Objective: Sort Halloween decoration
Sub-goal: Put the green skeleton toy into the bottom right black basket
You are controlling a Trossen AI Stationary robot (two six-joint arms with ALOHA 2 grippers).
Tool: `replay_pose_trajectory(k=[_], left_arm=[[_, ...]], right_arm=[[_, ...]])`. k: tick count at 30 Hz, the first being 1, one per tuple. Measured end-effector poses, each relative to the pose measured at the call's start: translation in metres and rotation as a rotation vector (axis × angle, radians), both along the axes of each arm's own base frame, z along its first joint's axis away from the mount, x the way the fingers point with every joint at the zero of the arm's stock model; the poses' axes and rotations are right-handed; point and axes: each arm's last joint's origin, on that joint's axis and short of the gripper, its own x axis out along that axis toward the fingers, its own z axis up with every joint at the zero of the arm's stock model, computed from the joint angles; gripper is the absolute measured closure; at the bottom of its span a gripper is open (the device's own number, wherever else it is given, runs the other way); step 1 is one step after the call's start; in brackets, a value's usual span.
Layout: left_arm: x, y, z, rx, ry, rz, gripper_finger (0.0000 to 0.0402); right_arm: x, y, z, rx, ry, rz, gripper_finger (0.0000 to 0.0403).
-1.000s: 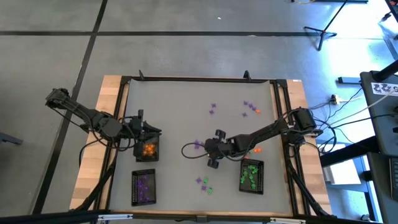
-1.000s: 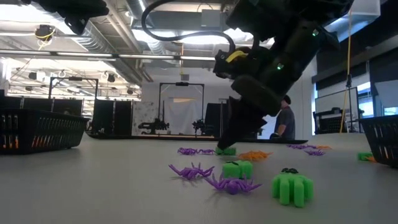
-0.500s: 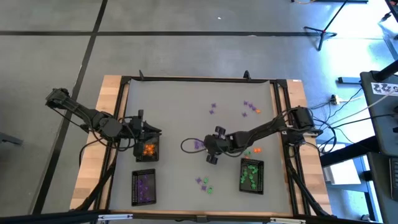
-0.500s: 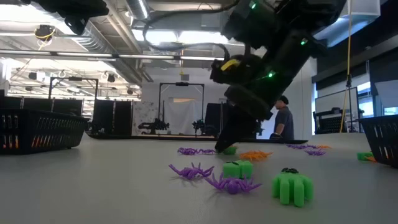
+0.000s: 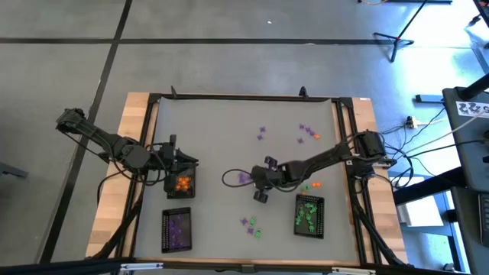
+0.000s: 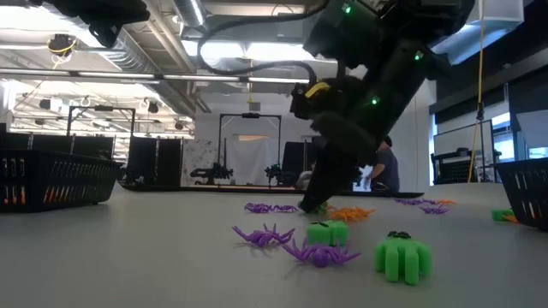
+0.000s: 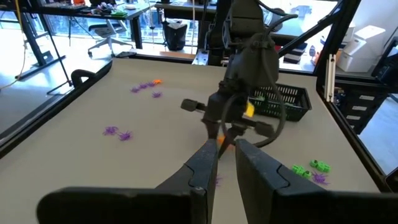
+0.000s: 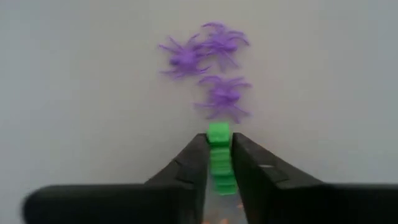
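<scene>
right gripper (image 8: 219, 163): fingers clamp green trinket (image 8: 219, 158) | purple spiders (image 8: 205, 59) on table just beyond

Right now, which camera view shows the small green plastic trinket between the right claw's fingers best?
The right wrist view: the small green plastic trinket fills the finger gap. The low view shows only a green speck; the high view hides it.

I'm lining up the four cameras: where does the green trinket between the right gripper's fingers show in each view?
High view: hidden under the right gripper, mid-table.
Low view: the green trinket at the fingertips, on the tabletop.
Left wrist view: not discernible; only the right arm shows beyond.
Right wrist view: between the two dark fingers.
Shared landmark: purple spiders beside it.
</scene>
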Motion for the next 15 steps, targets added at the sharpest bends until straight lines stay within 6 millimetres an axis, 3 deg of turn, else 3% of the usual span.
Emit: replay_pose_trajectory(k=[5, 15], left_arm=[[0.000, 0.000, 0.000, 0.000, 0.000, 0.000, 0.0350], [0.000, 0.000, 0.000, 0.000, 0.000, 0.000, 0.0350]], right_arm=[[0.013, 0.014, 0.025, 0.002, -0.080, 0.032, 0.0388], [0.025, 0.062, 0.095, -0.086, -0.088, 0.115, 0.0350]])
